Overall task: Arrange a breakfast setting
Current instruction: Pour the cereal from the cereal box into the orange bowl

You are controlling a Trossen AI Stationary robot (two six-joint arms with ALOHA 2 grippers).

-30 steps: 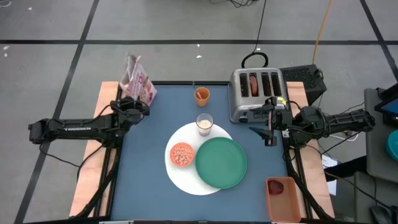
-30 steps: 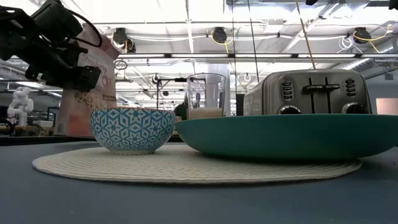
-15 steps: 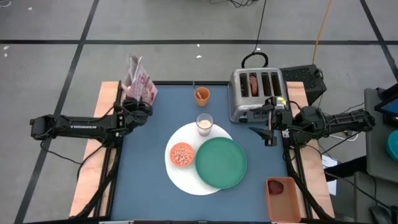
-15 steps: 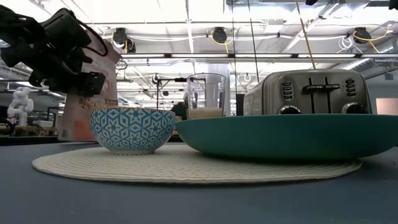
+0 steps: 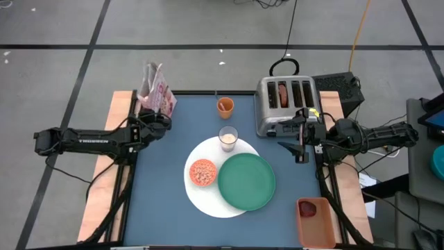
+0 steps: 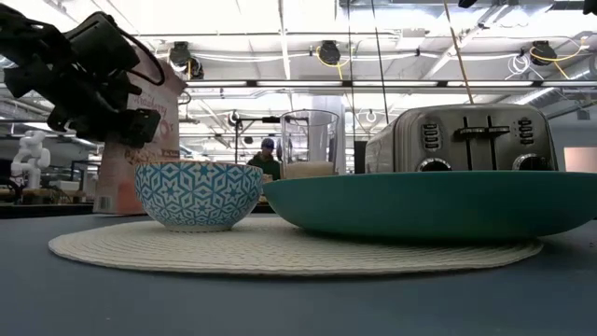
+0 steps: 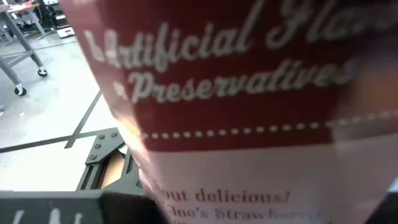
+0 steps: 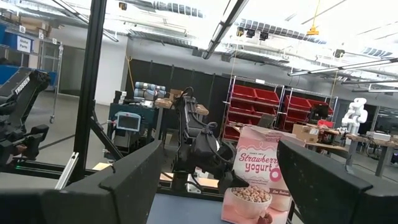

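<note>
Setting, place: large white round placemat at the table's middle, toward the near edge, with the green round plate lying on its right part and the small cereal bowl on its left part.
Bowl, looks: blue-and-white patterned outside, pinkish cereal inside, upright.
Bowl, handling: likely ceramic, stiff, breakable and smooth; I would pinch it over the rim, keeping it level so the cereal stays in.
Plate, handling: flat, stiff, probably slippery; only the rim offers a hold, and it must be lifted clear before sliding.
Milk glass: on the white placemat, at its far edge, a little milk at the bottom; fragile and easy to tip, best taken low around the wall.
Orange cup: farther back, beside the toaster, standing alone.
Bagel: seems to sit in a toaster slot; light, soft.
Dark red fruit: in an orange tray at the near right, off the mat.
Left gripper: at the far left, right against the pink cereal bag; whether its fingers clasp the bag I cannot tell.
Right gripper: fingers spread, empty, hovering in front of the toaster.
</note>
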